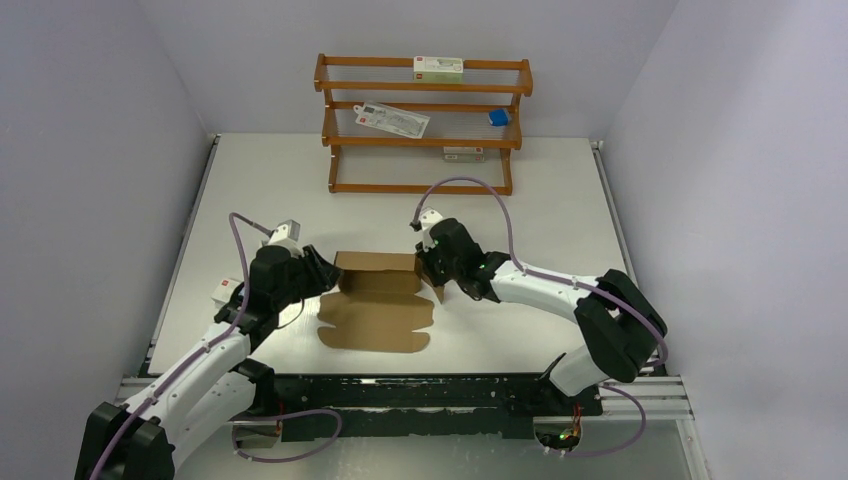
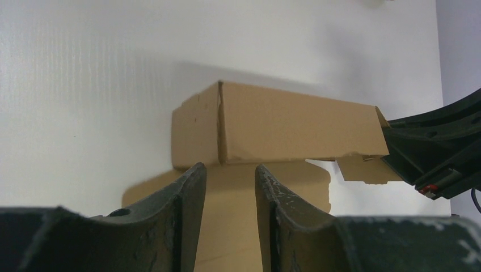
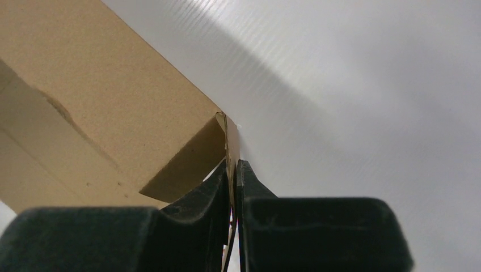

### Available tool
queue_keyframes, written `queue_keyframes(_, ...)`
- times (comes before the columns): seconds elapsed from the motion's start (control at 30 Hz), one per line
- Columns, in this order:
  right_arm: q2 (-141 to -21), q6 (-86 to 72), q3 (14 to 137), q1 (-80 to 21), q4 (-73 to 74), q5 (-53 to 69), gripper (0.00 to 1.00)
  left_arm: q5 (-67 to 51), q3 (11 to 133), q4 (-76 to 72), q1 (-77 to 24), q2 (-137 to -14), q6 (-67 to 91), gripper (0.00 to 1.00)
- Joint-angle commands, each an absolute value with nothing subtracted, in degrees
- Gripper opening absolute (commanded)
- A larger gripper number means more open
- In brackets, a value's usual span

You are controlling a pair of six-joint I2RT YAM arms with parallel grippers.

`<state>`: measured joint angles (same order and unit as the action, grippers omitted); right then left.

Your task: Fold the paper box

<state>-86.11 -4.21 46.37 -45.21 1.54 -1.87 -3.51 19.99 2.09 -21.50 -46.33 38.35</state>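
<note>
Half-folded paper box (image 1: 378,318): back wall and left end wall up, near panel flat.
One paper box lies on the bench (image 1: 520,200) between the two sets of fingers; the left fingers (image 2: 190,204) stand apart just short of its left corner, pinching nothing visible; the right fingers (image 3: 212,190) are clamped on the thin flap at its right end; by my judgement the right end, front wall and lid remain; beyond the fingers, one rack (image 1: 420,187) holds three white packets (image 1: 438,67) and one blue block (image 1: 498,117).
</note>
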Motion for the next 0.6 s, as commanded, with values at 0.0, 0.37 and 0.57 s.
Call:
queue_keyframes(0.0,-84.29,-9.86,45.96,-46.07,-1.4,-5.37,0.11,-6.33,19.88,1.08,-21.71,-46.22,38.92,0.43)
queue_keyframes(0.37,-84.78,-12.15,43.39,-47.11,-4.74,-9.34,0.11,-7.19,19.91,0.75,-21.79,-45.83,38.75,0.44)
queue_keyframes(0.57,-84.92,-6.33,43.4,-47.09,-3.44,-9.63,0.09,0.7,28.16,6.4,-21.71,-45.39,34.26,0.61)
